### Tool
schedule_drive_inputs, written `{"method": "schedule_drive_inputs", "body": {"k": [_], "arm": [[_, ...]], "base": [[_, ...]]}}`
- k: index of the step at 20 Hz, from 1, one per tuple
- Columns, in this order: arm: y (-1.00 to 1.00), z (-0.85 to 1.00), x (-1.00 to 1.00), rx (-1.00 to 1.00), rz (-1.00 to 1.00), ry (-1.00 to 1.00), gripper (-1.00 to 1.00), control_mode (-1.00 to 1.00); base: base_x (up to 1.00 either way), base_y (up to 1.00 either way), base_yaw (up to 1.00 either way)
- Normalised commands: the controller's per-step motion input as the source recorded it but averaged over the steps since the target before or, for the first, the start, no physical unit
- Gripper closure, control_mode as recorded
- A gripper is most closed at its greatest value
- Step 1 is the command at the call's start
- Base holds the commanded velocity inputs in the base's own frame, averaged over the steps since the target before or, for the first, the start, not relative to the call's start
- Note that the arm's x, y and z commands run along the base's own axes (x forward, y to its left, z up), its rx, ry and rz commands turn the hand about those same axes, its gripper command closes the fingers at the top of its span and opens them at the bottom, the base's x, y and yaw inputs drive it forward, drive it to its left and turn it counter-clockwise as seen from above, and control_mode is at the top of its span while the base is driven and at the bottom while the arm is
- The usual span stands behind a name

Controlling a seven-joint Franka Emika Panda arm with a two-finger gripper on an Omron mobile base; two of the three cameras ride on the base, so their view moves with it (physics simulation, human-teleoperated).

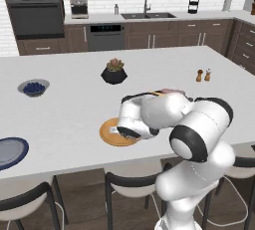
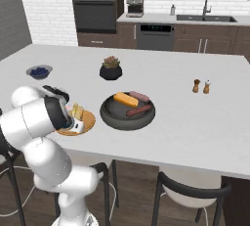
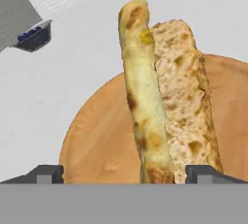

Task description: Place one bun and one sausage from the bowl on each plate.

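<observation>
A split bun lies on the orange-tan plate, its two halves side by side. My gripper hovers low over this plate, open, with the bun's near end between its wide-set fingertips. The gripper is at the plate in front of the arm. From the right, the gripper hangs over the plate and bun. The dark bowl beside it holds a bun and two sausages. The dark blue plate lies bare at the near left edge.
A black plant pot stands behind the bowl. A small grey bowl of blueberries sits far left. Salt and pepper shakers stand to the right. Dark stools line the counter's near edge.
</observation>
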Motion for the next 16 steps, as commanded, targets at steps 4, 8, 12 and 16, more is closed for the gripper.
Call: {"method": "schedule_drive_inputs", "body": {"k": [4,8,12,16], "arm": [[-0.37,0.82,-0.32,0.07,-0.08,0.0,-1.0,-1.0],[-0.34,1.0,-0.01,0.01,-0.08,0.08,-1.0,-1.0],[-0.19,1.0,0.0,0.0,-0.06,0.15,-1.0,-1.0],[-0.18,1.0,0.0,0.0,-0.06,0.22,-1.0,-1.0]], "base": [[0.0,0.0,0.0],[0.0,0.0,0.0],[0.0,0.0,0.0],[0.0,0.0,0.0]]}}
